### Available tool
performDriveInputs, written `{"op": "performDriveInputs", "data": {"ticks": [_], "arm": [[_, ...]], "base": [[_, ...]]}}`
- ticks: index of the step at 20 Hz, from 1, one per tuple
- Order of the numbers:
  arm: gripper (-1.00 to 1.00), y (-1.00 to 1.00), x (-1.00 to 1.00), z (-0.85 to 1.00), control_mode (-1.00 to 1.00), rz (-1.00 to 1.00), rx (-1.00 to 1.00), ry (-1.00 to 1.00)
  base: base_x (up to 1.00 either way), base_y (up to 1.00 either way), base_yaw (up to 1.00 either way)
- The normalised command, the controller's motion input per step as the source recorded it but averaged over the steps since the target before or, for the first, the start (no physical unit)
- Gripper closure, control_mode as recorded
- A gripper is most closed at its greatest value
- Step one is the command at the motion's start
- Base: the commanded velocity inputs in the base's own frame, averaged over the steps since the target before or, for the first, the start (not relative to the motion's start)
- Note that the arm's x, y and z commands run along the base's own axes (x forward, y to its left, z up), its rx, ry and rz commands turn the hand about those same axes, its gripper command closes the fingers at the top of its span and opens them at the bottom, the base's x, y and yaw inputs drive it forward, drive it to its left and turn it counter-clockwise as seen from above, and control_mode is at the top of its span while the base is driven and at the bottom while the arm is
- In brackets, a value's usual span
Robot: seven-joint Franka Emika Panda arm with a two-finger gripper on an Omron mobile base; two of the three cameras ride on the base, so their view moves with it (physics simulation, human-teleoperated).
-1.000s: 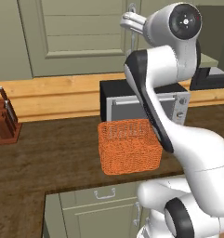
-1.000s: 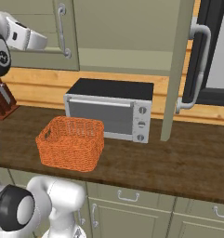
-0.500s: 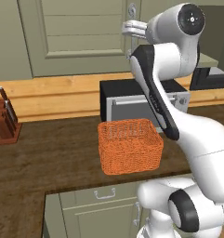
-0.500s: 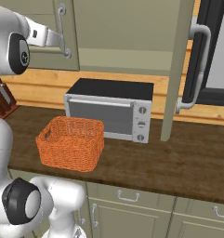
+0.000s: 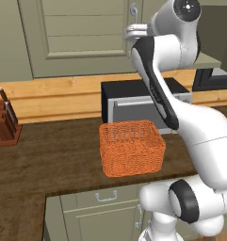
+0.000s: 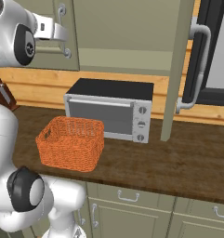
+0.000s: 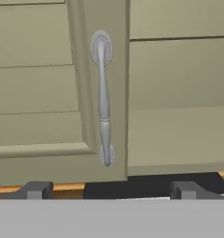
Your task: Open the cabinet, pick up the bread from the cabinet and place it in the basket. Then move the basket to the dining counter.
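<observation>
Up at the cabinet (image 7: 48, 93) door, gripper (image 7: 108, 190) jaws spread wide, lined up before the silver handle (image 7: 103, 100), likely to pull. Basket (image 5: 130, 147) waits below beside the microwave (image 6: 111, 108).

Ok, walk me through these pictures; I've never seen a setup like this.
It is a simulated kitchen. The white machine is a robot arm on a rolling base. Two pictures are taken from behind it, one from each side; the third looks out from its hand. On the dark worktop sit an orange basket, a microwave and, at the left, a knife block. The gripper is open and holds nothing; it faces the silver handle of the closed left door of the wall cabinet. The right door stands open.
</observation>
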Motion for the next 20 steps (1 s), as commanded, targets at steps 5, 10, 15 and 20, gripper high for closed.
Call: {"op": "performDriveInputs", "data": {"ticks": [5, 10, 15, 20], "arm": [[-1.00, 0.02, 0.49, -0.03, -1.00, -0.16, -0.10, 0.00], [-1.00, 0.08, 0.33, 0.00, -1.00, -0.03, -0.01, 0.00], [-1.00, 0.00, 0.55, 0.00, -1.00, 0.00, 0.00, 0.02], [-1.00, 0.00, 0.63, 0.00, -1.00, 0.00, 0.00, 0.00]], "base": [[0.00, 0.00, 0.00], [0.00, 0.00, 0.00], [0.00, 0.00, 0.00], [0.00, 0.00, 0.00]]}}
